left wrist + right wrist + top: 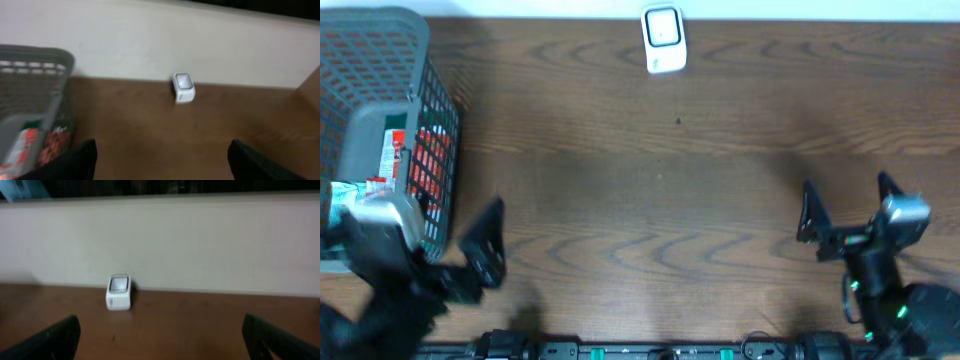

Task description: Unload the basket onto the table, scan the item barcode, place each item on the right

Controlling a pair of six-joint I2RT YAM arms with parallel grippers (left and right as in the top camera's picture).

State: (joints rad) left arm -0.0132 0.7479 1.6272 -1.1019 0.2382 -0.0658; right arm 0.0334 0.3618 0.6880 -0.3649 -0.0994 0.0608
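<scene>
The item to be scanned is not out on the table yet: the only candidates are the red-and-white packets (425,160) inside the grey basket (380,20) at the table's far left corner, pressed against the mesh wall that faces the middle of the table. The left gripper (162,160) hangs just outside that same wall near the basket's front corner, its jaws spread wide and holding nothing, so the packets lie to its left and a little ahead, with the wall and rim between them. The right gripper (848,205) is likewise released and empty, well apart on the opposite side of the table, which makes the left arm clearly the nearer one. The packets seem to lie with their long side running along the wall, front to back, though the mesh and blur make that uncertain. The white scanner (663,40) sits at the far edge, roughly midway between the two arms. The pick likely calls for going left over the rim, then down.
</scene>
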